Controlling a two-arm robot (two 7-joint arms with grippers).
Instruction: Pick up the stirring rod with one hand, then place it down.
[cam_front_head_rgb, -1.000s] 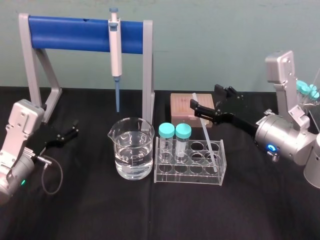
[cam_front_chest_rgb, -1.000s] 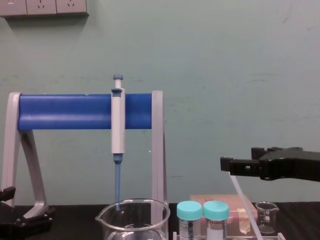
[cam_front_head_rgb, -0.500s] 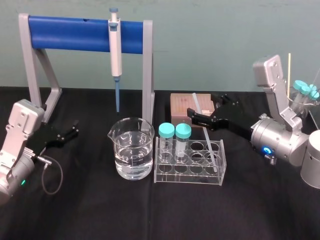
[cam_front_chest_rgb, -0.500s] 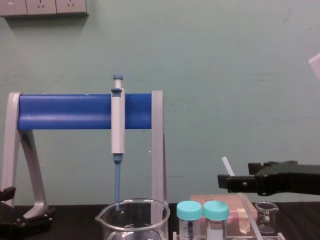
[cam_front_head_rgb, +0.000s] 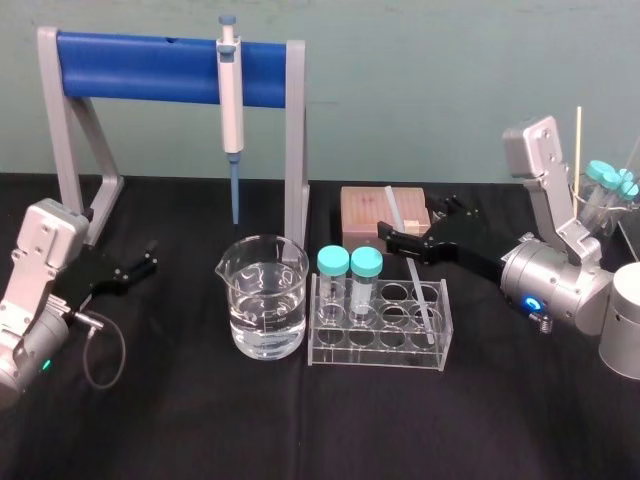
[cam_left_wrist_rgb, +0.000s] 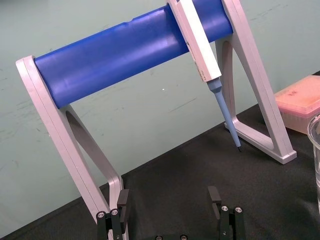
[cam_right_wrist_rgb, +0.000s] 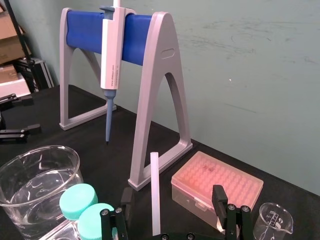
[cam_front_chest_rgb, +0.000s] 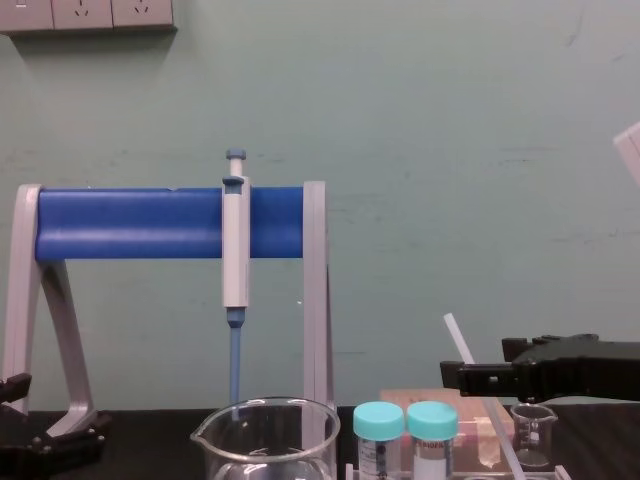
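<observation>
The stirring rod (cam_front_head_rgb: 393, 207) is a thin white translucent stick leaning in the clear tube rack (cam_front_head_rgb: 378, 345), its top slanting back over the pink tip box (cam_front_head_rgb: 362, 210). My right gripper (cam_front_head_rgb: 412, 224) reaches in from the right and stands open around the rod's upper part. In the right wrist view the stirring rod (cam_right_wrist_rgb: 155, 195) rises in the gap of the right gripper (cam_right_wrist_rgb: 171, 200), nearer one finger and touching neither. In the chest view the stirring rod (cam_front_chest_rgb: 457, 340) pokes up above the right gripper (cam_front_chest_rgb: 478, 372). My left gripper (cam_front_head_rgb: 135, 268) rests open at the far left, and the left gripper (cam_left_wrist_rgb: 168, 197) holds nothing.
A glass beaker of water (cam_front_head_rgb: 265, 310) stands left of the rack, which also holds two teal-capped tubes (cam_front_head_rgb: 348, 264). Behind, a grey-white pipette (cam_front_head_rgb: 231, 95) hangs on the grey and blue stand (cam_front_head_rgb: 150, 55). More labware sits at the far right edge (cam_front_head_rgb: 612, 185).
My right gripper has come down along the rod and drawn back a little to the right, still open. More of the rod's top now shows above it. The left arm has not moved.
</observation>
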